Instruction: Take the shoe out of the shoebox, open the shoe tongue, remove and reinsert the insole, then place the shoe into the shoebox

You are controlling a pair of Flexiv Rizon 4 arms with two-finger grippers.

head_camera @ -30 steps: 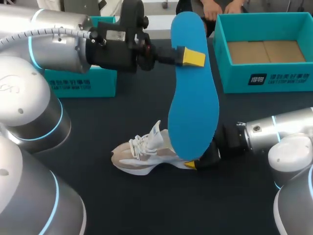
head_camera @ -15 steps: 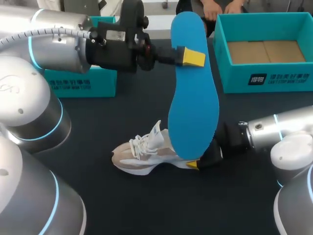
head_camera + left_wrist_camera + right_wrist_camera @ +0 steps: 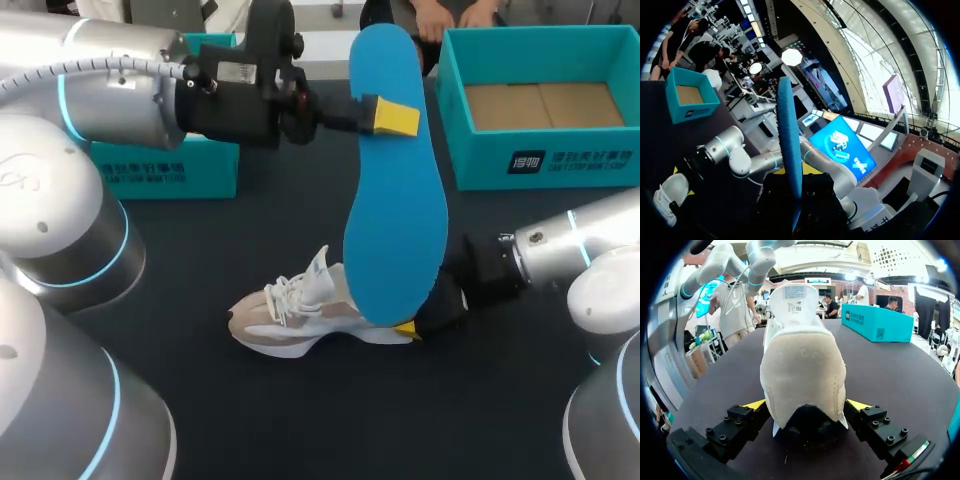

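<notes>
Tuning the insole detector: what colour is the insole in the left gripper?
The insole is solid bright blue, clearest in the head view.

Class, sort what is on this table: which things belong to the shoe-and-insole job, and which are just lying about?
Job: shoe, insole, shoebox, left gripper, right gripper.
Lying about: second teal box.
</notes>
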